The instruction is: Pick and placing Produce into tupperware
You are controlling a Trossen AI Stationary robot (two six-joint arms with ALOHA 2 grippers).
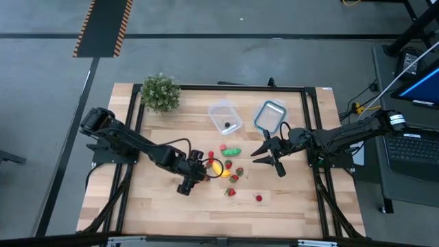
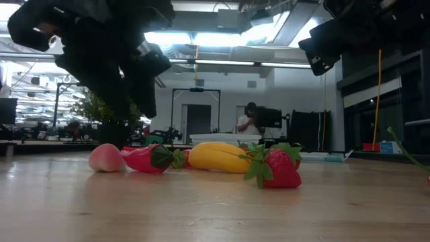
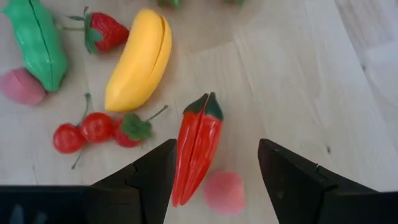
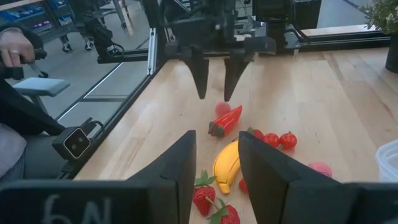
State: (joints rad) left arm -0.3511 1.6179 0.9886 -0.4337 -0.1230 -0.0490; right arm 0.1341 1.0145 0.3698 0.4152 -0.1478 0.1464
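On the wooden worktop [image 1: 288,206] in front of me, my left claw [image 3: 214,171] hangs just above a red chili pepper [image 3: 198,146], its two dark fingers spread wide, one on each side of the pepper, gripping nothing. A small pink round piece [image 3: 224,191] lies just beside the pepper's tip, between the fingers. Near them sit a yellow banana [image 3: 140,59], a cluster of cherry tomatoes [image 3: 93,127], a strawberry [image 3: 106,32], a green pea pod [image 3: 38,40] and another pink piece [image 3: 20,86] touching the pod.

From above, this produce is gathered near the middle of the worktop, with three more strawberries [image 1: 232,192], one of them and a small red piece [image 1: 258,198] lying a little apart, toward the front edge. The tupperware [image 1: 224,116], clear and roughly square, stands behind the produce toward the back edge, with one small dark item inside that I cannot identify. A clear blue-rimmed lid [image 1: 269,115] lies beside it, and a potted plant [image 1: 160,92] stands at the back left corner.

My right claw [image 1: 269,155] waits over the worktop to the right of the produce, fingers partly apart and empty.
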